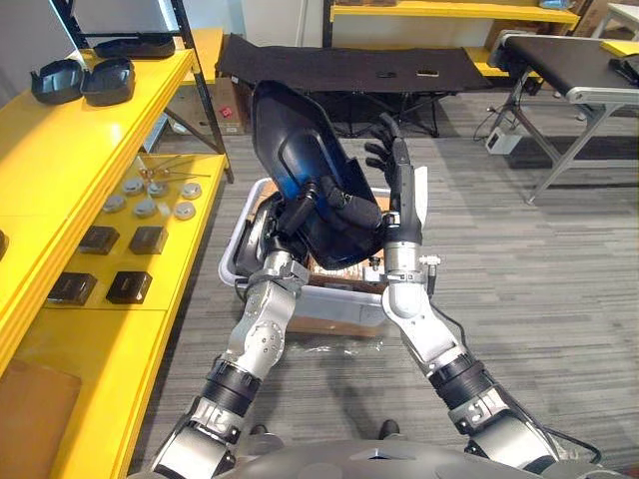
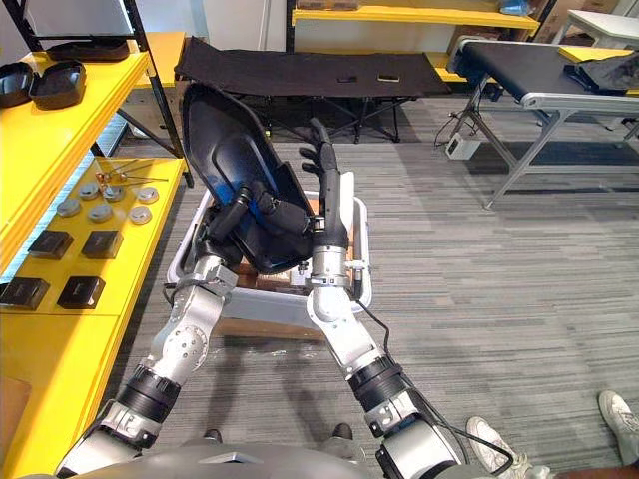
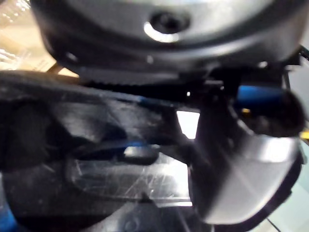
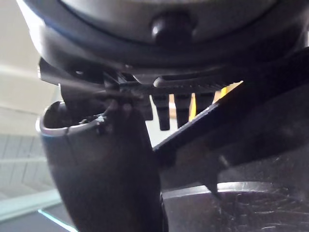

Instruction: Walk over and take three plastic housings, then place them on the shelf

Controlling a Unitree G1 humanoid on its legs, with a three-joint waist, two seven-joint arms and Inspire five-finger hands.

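A large black plastic housing (image 1: 290, 140) with a blue sheen inside is held up, tilted, above a white bin (image 1: 243, 261). My left hand (image 1: 318, 196) grips its lower left edge, thumb over the hollow. My right hand (image 1: 397, 180) stands upright with slightly bent fingers clear of the housing's right edge. The left wrist view shows the housing's scratched surface (image 3: 130, 179) close up. The right wrist view shows the housing's dark edge (image 4: 251, 159). Two more housings (image 1: 82, 80) lie on the top level of the yellow shelf (image 1: 60, 160) at the left, with another (image 1: 135, 45) behind them.
Small black boxes (image 1: 100, 239) and round metal discs (image 1: 150, 200) lie on the shelf's lower level. A brown box sits under the bin. A black cot (image 1: 339, 65) stands at the back, a grey workbench (image 1: 589, 85) at the right. A person's shoes (image 2: 619, 409) show at the lower right.
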